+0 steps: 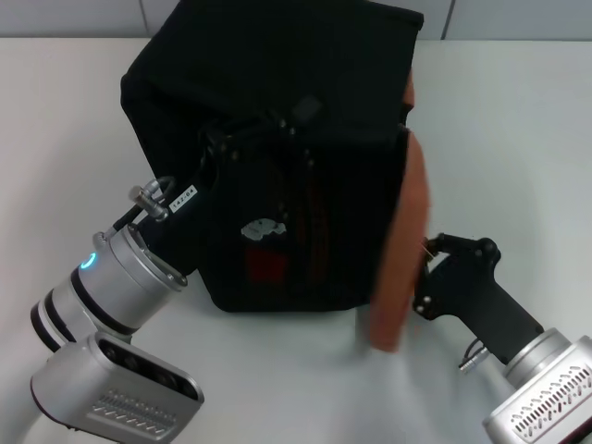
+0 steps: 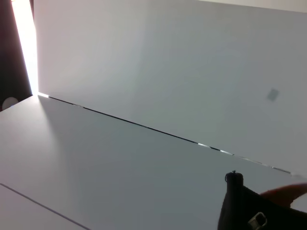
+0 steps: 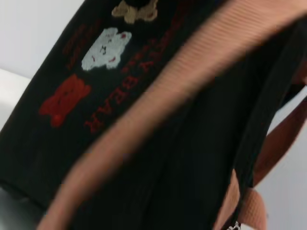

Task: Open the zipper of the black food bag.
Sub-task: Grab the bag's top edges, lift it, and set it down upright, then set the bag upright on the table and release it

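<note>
The black food bag [image 1: 277, 111] stands tilted in the middle of the white table, its printed face toward me with a white bear patch [image 1: 262, 228] and a red mark [image 1: 266, 266]. My left gripper [image 1: 245, 139] lies against the bag's upper front, black on black. An orange-brown handle [image 1: 402, 259] hangs down the bag's right side, and my right gripper [image 1: 430, 268] sits just beside it near the table. The right wrist view shows the patches [image 3: 105, 48] and a handle strap [image 3: 158, 105] close up. The zipper cannot be made out against the fabric; a small metal piece [image 2: 259, 219] shows on a bag corner.
The white table [image 1: 518, 139] spreads around the bag on every side. A light wall [image 2: 168, 62] rises behind the table's back edge.
</note>
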{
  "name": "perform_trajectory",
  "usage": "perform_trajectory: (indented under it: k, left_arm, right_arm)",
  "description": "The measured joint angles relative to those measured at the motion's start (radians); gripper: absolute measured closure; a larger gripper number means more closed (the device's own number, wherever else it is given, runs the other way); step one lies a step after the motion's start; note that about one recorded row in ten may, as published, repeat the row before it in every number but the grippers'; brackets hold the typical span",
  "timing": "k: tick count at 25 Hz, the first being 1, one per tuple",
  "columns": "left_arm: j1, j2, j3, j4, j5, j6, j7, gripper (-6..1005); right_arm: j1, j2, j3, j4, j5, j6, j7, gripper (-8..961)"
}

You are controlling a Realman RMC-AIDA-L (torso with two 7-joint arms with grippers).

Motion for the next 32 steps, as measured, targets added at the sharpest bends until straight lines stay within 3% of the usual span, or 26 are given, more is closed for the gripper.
perform_trajectory:
  k: [7, 12, 16, 21, 23, 25, 29, 32]
  left_arm:
    - [0.025, 0.000, -0.042, -0.013, -0.003, -0.004, -0.042, 914]
    - [0.129, 0.000, -0.194, -0.015, -0.006, -0.036, -0.393, 914]
    - [0.184, 0.000, -0.214, -0.005, -0.007, -0.099, -0.503, 915]
    - [0.275, 0.000, -0.204, -0.039, -0.002, -0.168, -0.586, 915]
    - [0.281, 0.000, -0.188, -0.051, 0.004, -0.179, -0.643, 915]
    - [0.256, 0.000, -0.157, -0.086, 0.005, -0.226, -0.740, 915]
    - [0.215, 0.000, -0.150, -0.121, 0.004, -0.294, -0.767, 914]
    - [0.175, 0.000, -0.143, -0.128, 0.004, -0.331, -0.819, 914]
  right_arm:
    - [-0.022, -0.001, 0.007, -0.005, 0.004, -0.098, 0.107, 875]
    - [-0.053, -0.004, 0.009, -0.037, 0.003, -0.268, 0.240, 857]
    - [-0.072, -0.007, 0.009, -0.070, 0.004, -0.401, 0.335, 842]
    - [-0.087, -0.009, 0.012, -0.158, 0.006, -0.572, 0.526, 625]
    - [-0.087, -0.009, 0.012, -0.208, 0.007, -0.621, 0.638, 508]
    - [-0.072, -0.009, 0.010, -0.274, 0.005, -0.649, 0.752, 391]
    - [-0.062, -0.008, 0.010, -0.304, 0.005, -0.646, 0.780, 294]
    - [-0.066, -0.009, 0.003, -0.315, 0.002, -0.655, 0.782, 292]
